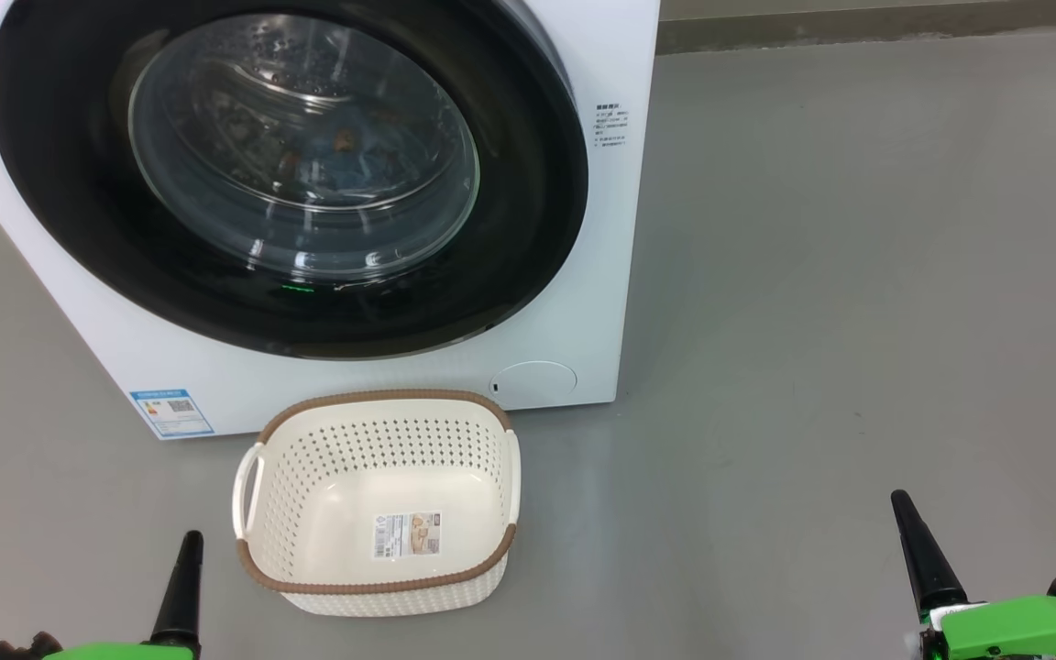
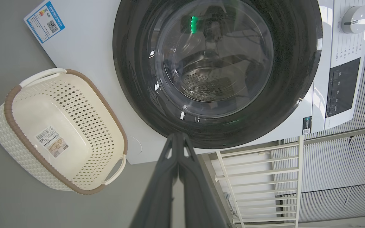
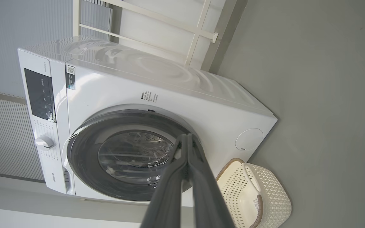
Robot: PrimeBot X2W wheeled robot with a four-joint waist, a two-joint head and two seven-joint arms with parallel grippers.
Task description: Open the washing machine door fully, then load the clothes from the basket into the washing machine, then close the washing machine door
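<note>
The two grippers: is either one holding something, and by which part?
Nothing is held. The left gripper and the right gripper are both shut and empty.

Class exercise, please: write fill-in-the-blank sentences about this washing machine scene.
1. The washing machine door is ___.
2. The basket before it is ___ inside, apart from a label.
3. The basket's rim is coloured ___.
4. The fingers of the left gripper and right gripper are ___, gripping nothing.
Missing words: closed, empty, brown, shut.

The washing machine (image 3: 217,126) front carries what looks like "Hisense"; smaller print is illegible.
</note>
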